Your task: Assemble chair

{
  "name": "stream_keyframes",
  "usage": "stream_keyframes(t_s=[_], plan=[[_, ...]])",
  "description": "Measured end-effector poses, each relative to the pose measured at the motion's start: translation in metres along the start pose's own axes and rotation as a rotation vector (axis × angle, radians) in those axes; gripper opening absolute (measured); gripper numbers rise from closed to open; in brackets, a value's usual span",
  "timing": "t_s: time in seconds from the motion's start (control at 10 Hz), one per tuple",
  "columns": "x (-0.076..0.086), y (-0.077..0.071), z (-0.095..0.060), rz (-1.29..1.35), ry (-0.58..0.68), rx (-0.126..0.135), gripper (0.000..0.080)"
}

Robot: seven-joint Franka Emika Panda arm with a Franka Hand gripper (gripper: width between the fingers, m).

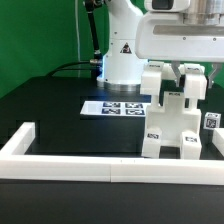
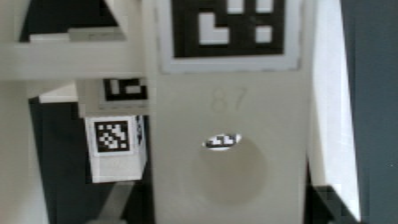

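So the chair point(image 1: 172, 125) sits in the right half of the exterior view. It's a chunky white stack standing upright on the black surface point(image 1: 55, 110), with its long axis running straight up and down. The small square tags low on its blocks face up. The hand point(image 1: 188, 72) comes down from the upper right of that frame, and its fingers are pinched together on the top of the chair's tall part, as far as I can make out. The marker board point(image 1: 118, 107) lies flat just to the exterior view's left of the chair, and the white border rail point(image 1: 60, 160) runs across the lower part of the frame. The wrist view is basically all chair: a big white panel point(image 2: 231, 160) close up with a large tag point(image 2: 231, 30), and a smaller tag point(image 2: 116, 135) on a block behind it.
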State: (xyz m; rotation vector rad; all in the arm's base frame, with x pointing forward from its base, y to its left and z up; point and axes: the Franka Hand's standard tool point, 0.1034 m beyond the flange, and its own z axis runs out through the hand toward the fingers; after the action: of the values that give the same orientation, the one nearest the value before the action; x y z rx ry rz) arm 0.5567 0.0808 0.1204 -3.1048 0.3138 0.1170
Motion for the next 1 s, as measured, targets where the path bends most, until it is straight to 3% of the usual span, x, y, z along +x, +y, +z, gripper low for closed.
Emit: stream_keyframes(t_s=[0.4,1.0], plan=[[-0.0069,-0.0084,0.0008,0.013,0.005,0.001,0.0288],[-0.0061,-0.0084,0.0007,0.012,0.007,0.002,0.0288]])
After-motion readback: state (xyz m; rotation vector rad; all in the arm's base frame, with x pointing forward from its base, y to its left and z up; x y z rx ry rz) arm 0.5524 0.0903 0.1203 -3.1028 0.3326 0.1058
